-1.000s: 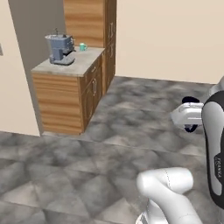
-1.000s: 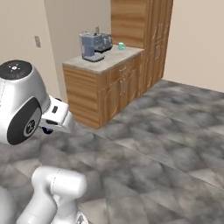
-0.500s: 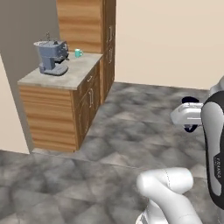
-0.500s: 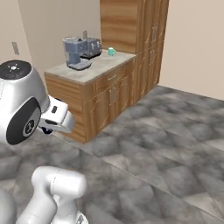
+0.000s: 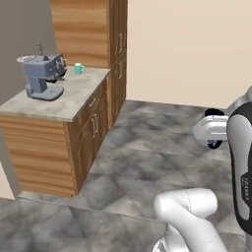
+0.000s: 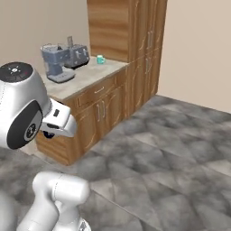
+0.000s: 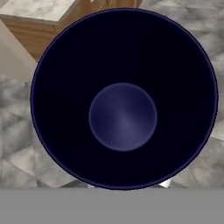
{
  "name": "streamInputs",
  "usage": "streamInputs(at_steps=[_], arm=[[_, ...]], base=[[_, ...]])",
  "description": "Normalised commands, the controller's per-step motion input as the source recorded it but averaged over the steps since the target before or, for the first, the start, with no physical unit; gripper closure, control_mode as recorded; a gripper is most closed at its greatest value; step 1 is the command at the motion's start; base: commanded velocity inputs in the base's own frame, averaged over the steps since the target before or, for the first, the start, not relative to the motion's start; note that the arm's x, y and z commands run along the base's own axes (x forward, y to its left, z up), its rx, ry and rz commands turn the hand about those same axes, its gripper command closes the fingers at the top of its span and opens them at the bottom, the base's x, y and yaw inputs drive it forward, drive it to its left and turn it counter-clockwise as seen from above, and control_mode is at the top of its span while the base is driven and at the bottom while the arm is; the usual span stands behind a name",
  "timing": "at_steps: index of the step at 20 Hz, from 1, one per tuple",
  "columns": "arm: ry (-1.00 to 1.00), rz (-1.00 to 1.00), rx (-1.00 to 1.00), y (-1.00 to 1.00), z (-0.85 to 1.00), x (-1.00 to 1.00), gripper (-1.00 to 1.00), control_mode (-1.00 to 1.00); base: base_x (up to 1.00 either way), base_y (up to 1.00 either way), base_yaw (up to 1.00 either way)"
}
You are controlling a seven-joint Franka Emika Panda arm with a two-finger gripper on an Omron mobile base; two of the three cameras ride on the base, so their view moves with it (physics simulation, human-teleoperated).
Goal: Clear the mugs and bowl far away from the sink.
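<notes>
Left base view: a wooden cabinet (image 5: pixel 74 147) with a pale stone counter (image 5: pixel 69 96) stands at the left, against a tall wooden cupboard (image 5: pixel 106 34). A grey-blue coffee machine (image 5: pixel 43 75) sits on the counter near its left edge. Behind it, close to the cupboard, stands a teal mug (image 5: pixel 78 68) with its handle toward the right. The floor (image 5: pixel 147 152) is grey mottled tile. The white arm (image 5: pixel 236 162) rises at the lower right, and the hand (image 5: pixel 211 130) juts left from it with something dark showing at its far side; the gripper itself is hidden here.

Right base view: the same cabinet (image 6: pixel 90 113) runs along the left, the coffee machine (image 6: pixel 56 63) on top with a grey toaster (image 6: pixel 77 55) just beside it. The teal mug (image 6: pixel 100 59) sits farther along the counter (image 6: pixel 85 76), near the tall cupboard (image 6: pixel 131 40). The arm's round white joint (image 6: pixel 20 108) is at the left.

Hand view: a dark navy round vessel (image 7: pixel 124 98) is seen from directly above its dark inside, with a paler circular bottom at its centre. It is very close to the camera and covers the fingertips, so I cannot tell whether the gripper is clamped on it or loose. Around its rim show grey floor tiles (image 7: pixel 17 144) and, at the upper left, a corner of the counter (image 7: pixel 39 8) and wooden cabinet (image 7: pixel 30 33).
</notes>
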Motion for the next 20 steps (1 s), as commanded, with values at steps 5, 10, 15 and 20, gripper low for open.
streamInputs(at_steps=[5, 10, 15, 20], arm=[[0.00, 0.00, 0.00, 0.00, 0.00, 0.00, 1.00, 1.00], [0.00, 0.00, 0.00, 0.00, 0.00, 0.00, 1.00, 1.00], [0.00, 0.00, 0.00, 0.00, 0.00, 0.00, 1.00, 1.00], [0.00, 0.00, 0.00, 0.00, 0.00, 0.00, 1.00, 1.00]], base=[[1.00, -0.11, 0.01], [1.00, -0.03, 0.12], [1.00, -0.04, 0.15], [1.00, -0.20, 0.61]])
